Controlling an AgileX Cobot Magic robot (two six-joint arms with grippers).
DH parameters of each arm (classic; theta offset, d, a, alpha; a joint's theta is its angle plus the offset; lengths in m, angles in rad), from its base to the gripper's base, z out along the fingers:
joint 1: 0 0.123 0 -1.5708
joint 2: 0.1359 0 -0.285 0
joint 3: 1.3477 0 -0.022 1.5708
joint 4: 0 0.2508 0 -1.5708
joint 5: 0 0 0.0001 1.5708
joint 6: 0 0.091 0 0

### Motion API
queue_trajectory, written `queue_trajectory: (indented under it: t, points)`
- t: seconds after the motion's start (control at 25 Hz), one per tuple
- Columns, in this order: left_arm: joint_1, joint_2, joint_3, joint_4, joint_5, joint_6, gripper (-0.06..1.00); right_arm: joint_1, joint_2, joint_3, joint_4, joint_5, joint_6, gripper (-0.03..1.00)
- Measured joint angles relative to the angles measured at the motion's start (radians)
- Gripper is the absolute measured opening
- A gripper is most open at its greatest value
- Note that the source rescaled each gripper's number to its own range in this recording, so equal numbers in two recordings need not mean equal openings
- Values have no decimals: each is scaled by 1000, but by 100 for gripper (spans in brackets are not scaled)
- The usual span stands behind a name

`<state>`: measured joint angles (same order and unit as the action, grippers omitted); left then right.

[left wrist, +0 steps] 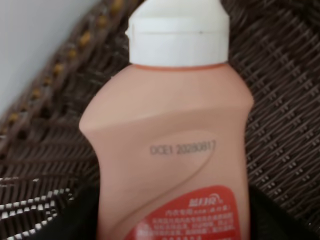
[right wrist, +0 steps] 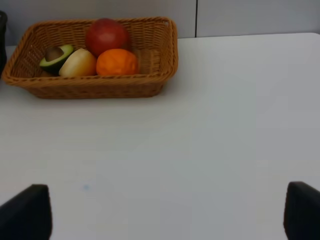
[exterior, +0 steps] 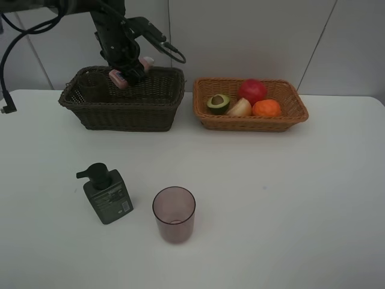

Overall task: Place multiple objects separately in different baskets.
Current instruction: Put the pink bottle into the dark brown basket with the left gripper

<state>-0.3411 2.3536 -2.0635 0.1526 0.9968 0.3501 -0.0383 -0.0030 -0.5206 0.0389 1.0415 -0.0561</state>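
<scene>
Pink and white-capped, the small pink bottle [left wrist: 170, 145] is hanging pinched in the left gripper [exterior: 124, 76] over the dark brown basket [exterior: 129, 111]; the next move is likely calling for lowering and letting go. The right gripper [right wrist: 160, 215] is waiting, spread wide.

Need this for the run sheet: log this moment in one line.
left hand: holds pink bottle over dark basket | right hand: open, empty | table: pump bottle, cup
</scene>
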Motion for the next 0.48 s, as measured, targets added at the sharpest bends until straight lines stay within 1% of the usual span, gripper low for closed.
queue_trajectory:
  t: [0.48]
  points:
    - [4, 23, 0, -4, -17, 0, 73, 0, 0, 0, 0, 0, 0, 93]
